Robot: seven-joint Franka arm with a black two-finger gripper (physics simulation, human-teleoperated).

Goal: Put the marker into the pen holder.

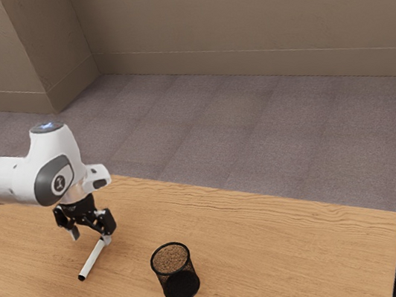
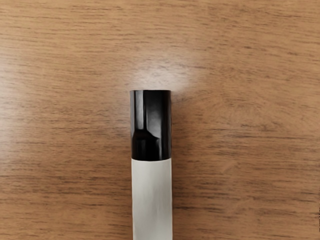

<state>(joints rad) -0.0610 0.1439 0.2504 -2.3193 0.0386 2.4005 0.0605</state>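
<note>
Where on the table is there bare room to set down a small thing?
Bare: the table from the pen holder to the exterior view's right edge; also a narrower gap between pen holder and marker. Crowded: around the gripper.

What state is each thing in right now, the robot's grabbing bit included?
Gripper: open, low over the table, by the marker's uncapped-looking white end.
Marker: lying on the table, outside the pen holder.
Marker's black cap: on.
Pen holder: upright, nothing sticking out of it.
Arm: reaching out over the table.
</note>
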